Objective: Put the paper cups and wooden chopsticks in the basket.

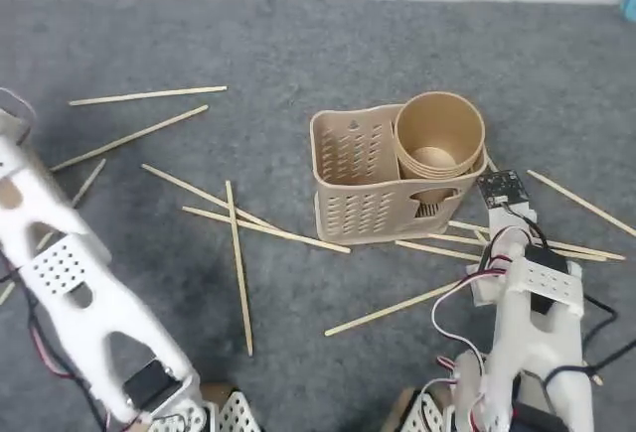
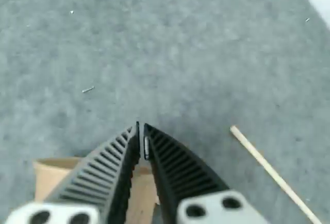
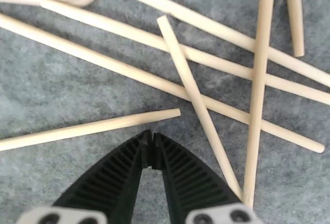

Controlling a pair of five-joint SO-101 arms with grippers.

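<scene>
Stacked paper cups (image 1: 438, 136) already stand in the basket (image 1: 353, 204), but chopsticks (image 1: 238, 263) lie scattered over the bench (image 1: 298, 55), what looks like another cup (image 2: 51, 180) sits beneath the left hand (image 2: 141, 127), and it and the right hand (image 3: 152, 133) are both pinched closed, empty.

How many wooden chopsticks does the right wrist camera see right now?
7. Three light wooden chopsticks run roughly parallel; two cross them; one, cut off, lies beside those; one lies separate on the grey carpet. Others may lie outside the frame.
</scene>
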